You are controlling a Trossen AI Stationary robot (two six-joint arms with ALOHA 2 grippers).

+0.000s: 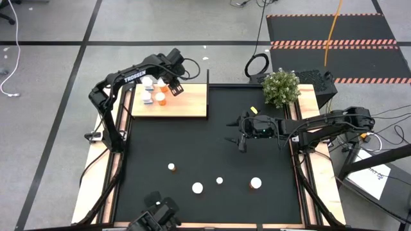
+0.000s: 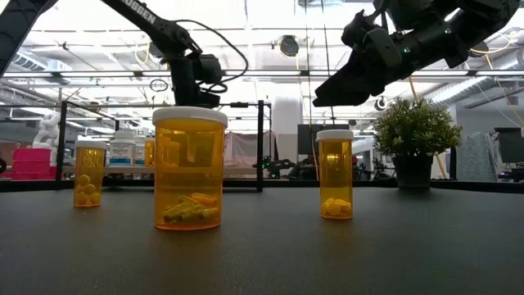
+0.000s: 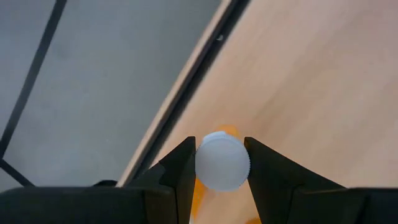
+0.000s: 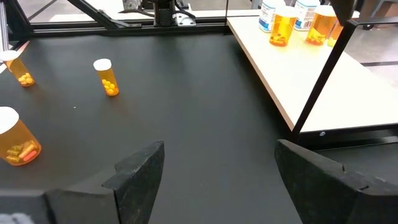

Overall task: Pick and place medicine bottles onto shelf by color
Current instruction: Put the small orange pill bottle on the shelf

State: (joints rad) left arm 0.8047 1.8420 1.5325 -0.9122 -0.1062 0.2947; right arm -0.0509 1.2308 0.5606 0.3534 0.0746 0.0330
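Left gripper jaws clamped on an orange bottle's white cap over the shelf, right gripper jaws wide, empty

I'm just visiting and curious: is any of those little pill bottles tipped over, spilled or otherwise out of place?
Nothing stands out. The orange bottles on the black mat stand upright with caps on, for instance the wide one. The left gripper holds one capped bottle over the shelf. The right gripper hangs open above the mat.
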